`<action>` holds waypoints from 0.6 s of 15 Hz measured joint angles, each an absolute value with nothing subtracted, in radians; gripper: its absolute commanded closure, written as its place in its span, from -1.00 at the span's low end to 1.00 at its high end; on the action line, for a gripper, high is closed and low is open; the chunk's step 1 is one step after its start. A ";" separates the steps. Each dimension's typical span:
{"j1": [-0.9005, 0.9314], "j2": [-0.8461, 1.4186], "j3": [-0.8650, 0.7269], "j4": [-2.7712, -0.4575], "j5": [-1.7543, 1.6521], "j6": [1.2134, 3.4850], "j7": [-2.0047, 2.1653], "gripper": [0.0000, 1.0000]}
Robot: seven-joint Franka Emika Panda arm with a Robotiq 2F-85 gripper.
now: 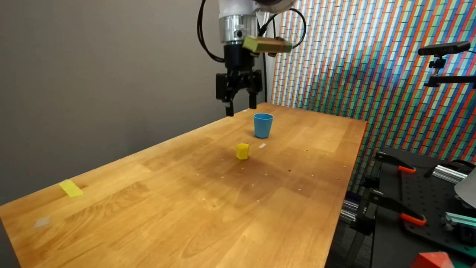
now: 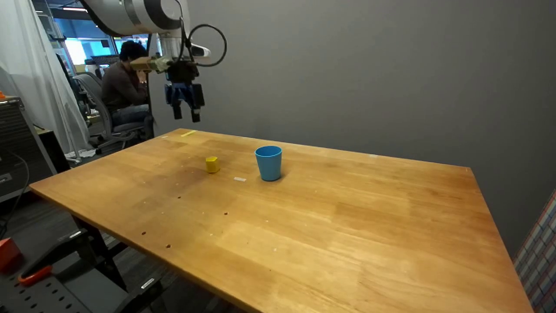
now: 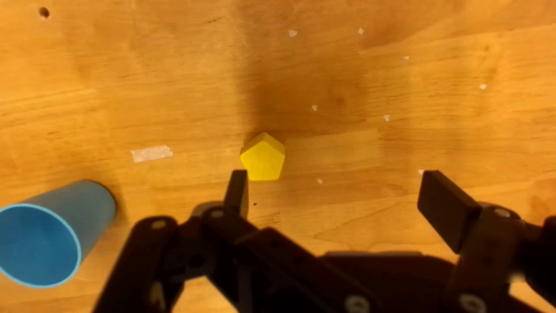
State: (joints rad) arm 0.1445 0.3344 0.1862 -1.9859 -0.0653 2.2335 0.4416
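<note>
Yellow block (image 3: pixel 263 161) stands below the wide-spread gripper (image 3: pixel 334 188) — blue cup (image 3: pixel 73 220) clipped by the wrist view's left edge.

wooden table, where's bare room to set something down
Widest: bare table right of the blue cup, in an exterior view. Another: between the yellow block and yellow tape. Crowded: between block and cup, where a white tape strip lies; the open gripper hangs above the table.

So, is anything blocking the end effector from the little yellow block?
Nothing visible is. The open end effector hangs above the table with no object between it and the yellow block; the blue cup stands off to one side.
</note>
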 measured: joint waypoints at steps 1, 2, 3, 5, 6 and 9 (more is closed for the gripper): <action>0.157 0.380 0.168 -1.965 -0.065 2.250 0.455 -1.00; 0.168 0.421 0.152 -1.948 -0.064 2.267 0.467 -1.00; 0.178 0.458 0.137 -1.934 -0.060 2.278 0.479 -1.00; 0.195 0.522 0.110 -1.911 -0.052 2.299 0.510 -1.00; 0.204 0.548 0.094 -1.902 -0.051 2.306 0.531 -1.00; 0.230 0.601 0.052 -1.886 -0.051 2.311 0.595 -1.00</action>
